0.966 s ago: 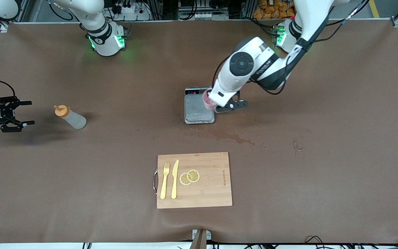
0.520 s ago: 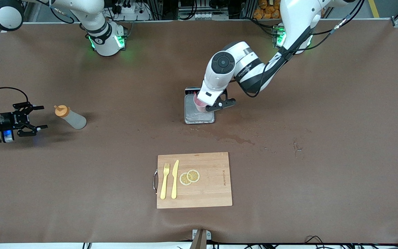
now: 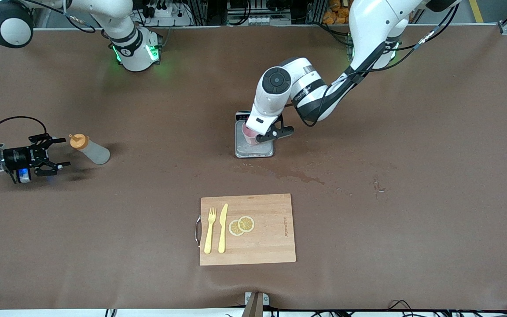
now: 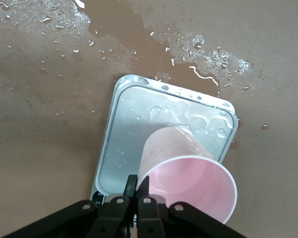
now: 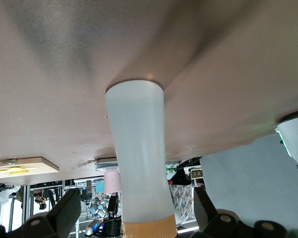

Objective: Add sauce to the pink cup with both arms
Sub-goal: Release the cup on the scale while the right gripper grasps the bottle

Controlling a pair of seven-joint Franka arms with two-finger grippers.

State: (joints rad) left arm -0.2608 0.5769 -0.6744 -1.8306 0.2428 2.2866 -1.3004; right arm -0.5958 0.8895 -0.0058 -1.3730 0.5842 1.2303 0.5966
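The left gripper (image 3: 266, 136) is pinching the cup (image 3: 250, 134) rim over the scale tray (image 3: 253, 149). The right gripper (image 3: 60, 153), fingers spread, is hovering at the sauce's (image 3: 90, 149) nine o'clock, empty.

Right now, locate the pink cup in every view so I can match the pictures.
Front view: the pink cup sits over the steel scale tray, mostly hidden by the left tool.
Left wrist view: the cup fills the lower middle, its rim pinched by that tool, above the tray.
Right wrist view: a small pink shape beside the sauce bottle.
Shared landmark: the scale tray.
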